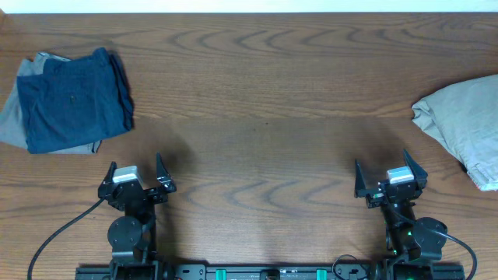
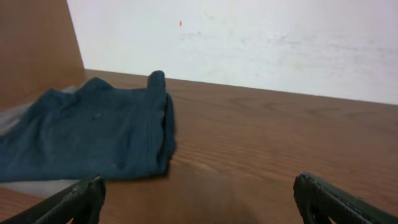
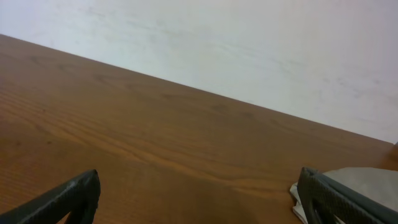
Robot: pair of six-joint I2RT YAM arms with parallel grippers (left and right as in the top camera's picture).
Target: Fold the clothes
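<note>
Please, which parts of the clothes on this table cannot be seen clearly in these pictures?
1. Grey garment: in the overhead view it is mostly covered by the navy garment, so its type is unclear.
2. Beige garment: in the overhead view it is cut off by the right edge. The right wrist view shows only a corner.
3. Navy garment's legs: folded together, so they cannot be told apart in any view.

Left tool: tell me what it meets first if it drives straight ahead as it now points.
Probably bare table: the left tool, open, aims just right of the navy clothes. Its outer finger may brush their near right edge; depth is unclear.
</note>
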